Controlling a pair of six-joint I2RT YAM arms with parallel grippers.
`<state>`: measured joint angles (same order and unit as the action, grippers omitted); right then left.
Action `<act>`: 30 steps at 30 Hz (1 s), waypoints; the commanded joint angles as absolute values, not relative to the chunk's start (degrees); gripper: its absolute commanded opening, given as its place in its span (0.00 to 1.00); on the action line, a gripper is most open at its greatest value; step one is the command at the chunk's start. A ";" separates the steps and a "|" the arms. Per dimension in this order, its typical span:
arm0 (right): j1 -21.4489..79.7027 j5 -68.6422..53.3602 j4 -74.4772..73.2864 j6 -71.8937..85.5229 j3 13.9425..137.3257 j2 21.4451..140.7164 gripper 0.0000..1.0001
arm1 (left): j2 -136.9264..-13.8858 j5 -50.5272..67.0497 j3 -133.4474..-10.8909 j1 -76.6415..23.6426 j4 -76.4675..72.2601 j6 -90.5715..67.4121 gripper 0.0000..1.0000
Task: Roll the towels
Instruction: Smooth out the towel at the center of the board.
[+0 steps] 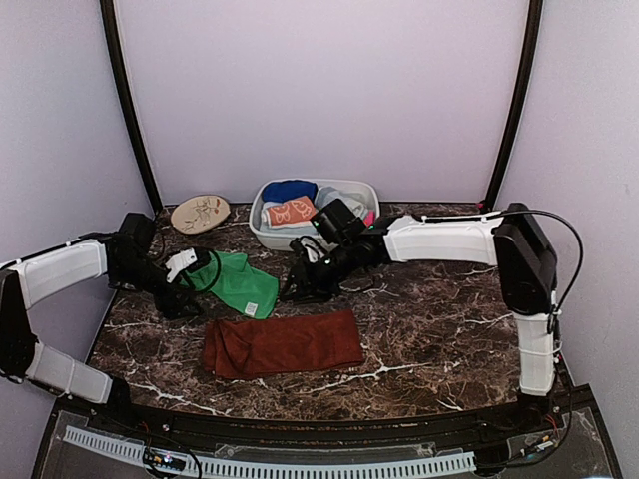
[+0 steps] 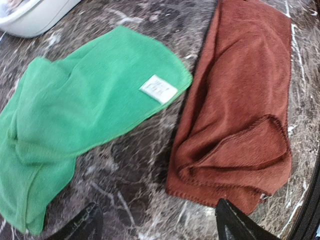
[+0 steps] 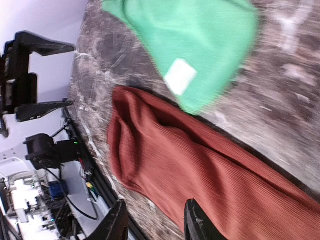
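Corner of green towel [image 2: 90,105] beside rust-brown towel [image 2: 240,100]

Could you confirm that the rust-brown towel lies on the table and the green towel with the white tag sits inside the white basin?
Not quite: the green towel lies on the table, outside the white basin, next to the rust-brown towel, as the top external view shows.

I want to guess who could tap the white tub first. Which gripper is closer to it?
Right. The right gripper is just in front of the white tub; the left gripper is off to the left, beyond the green towel.
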<state>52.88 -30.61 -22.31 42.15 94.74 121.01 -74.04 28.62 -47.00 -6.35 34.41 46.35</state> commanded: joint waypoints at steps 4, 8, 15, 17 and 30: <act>50.57 -24.65 -22.53 37.33 79.82 115.66 0.27 | -80.75 31.02 -54.06 -21.31 32.63 43.59 0.77; 49.84 -23.47 -20.40 37.37 76.06 117.49 0.19 | -86.69 29.26 -55.66 -27.90 30.81 43.60 0.70; 48.65 -21.51 -18.95 37.66 71.59 118.30 0.12 | -92.59 25.76 -55.14 -33.87 28.39 43.52 0.54; 48.46 -20.74 -18.96 37.62 69.66 117.66 0.10 | -92.33 23.81 -53.58 -34.42 27.48 44.10 0.52; 47.46 -17.20 -16.61 40.04 52.00 108.25 0.03 | -77.60 5.08 -41.10 -34.54 29.18 51.88 0.48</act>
